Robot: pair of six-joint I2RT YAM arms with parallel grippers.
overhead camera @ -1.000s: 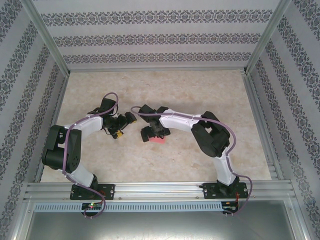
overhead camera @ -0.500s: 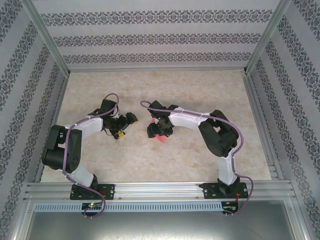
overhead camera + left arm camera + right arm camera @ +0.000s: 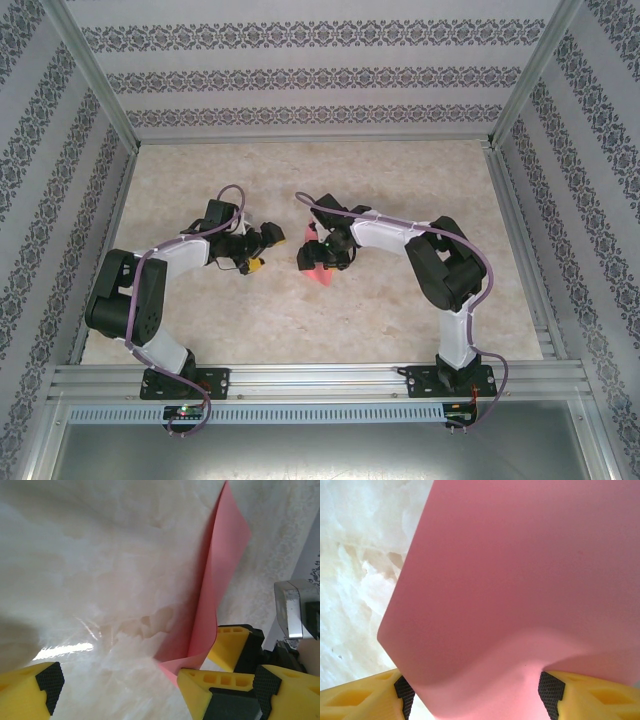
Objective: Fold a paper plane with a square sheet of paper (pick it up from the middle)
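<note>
Left gripper [image 3: 120, 692]: jaws wide apart, empty.
Right gripper [image 3: 475, 692]: jaws pinching the sheet of paper [image 3: 520, 570], which bows between the pads.
Sheet of paper: pink, upright near the middle of the table [image 3: 400, 330], at 3 o'clock from the left gripper.

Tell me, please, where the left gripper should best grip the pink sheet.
Probably pinch the free upright edge of the square sheet of paper, coming from the left with the open left gripper; the right gripper holds it standing, bowed, that edge clear of the table.
</note>
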